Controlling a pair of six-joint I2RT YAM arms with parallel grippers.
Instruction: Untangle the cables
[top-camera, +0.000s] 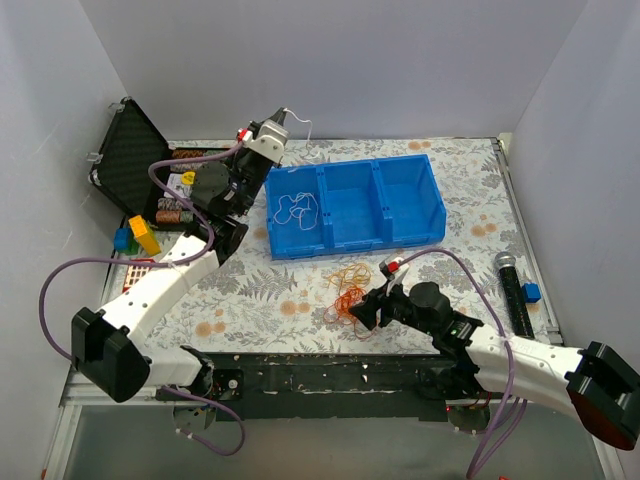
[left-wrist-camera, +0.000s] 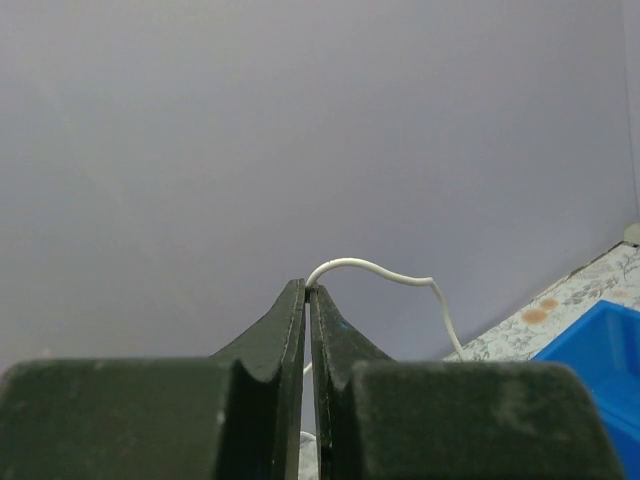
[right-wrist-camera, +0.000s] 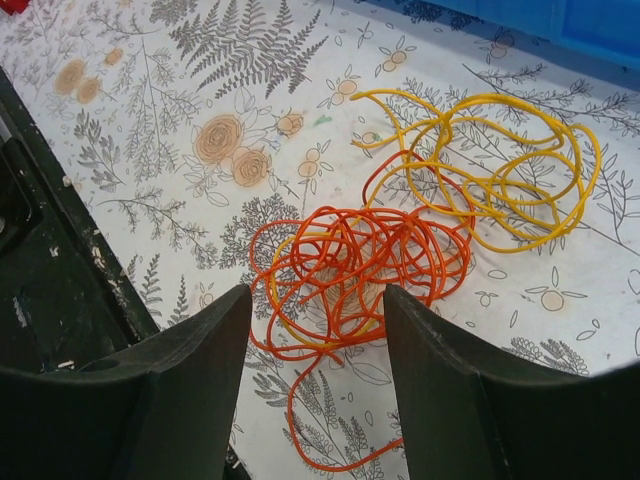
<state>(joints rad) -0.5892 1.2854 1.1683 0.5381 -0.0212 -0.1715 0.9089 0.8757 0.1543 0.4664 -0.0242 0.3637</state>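
Fern-printed table mat (top-camera: 250, 290), near side of blue three-compartment plastic bin (top-camera: 355, 245): tangled coil of red-orange and yellow wires (right-wrist-camera: 400, 240) lies just ahead of the low, leftward-reaching right gripper (right-wrist-camera: 317, 300), fingers spread astride its near edge (left gripper (left-wrist-camera: 307, 292), raised farther off, pinches a thin white wire (left-wrist-camera: 370, 267)).

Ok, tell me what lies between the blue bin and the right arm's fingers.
Between the blue bin and the right fingers lie the tangled orange cable and yellow cable; the top view shows it.
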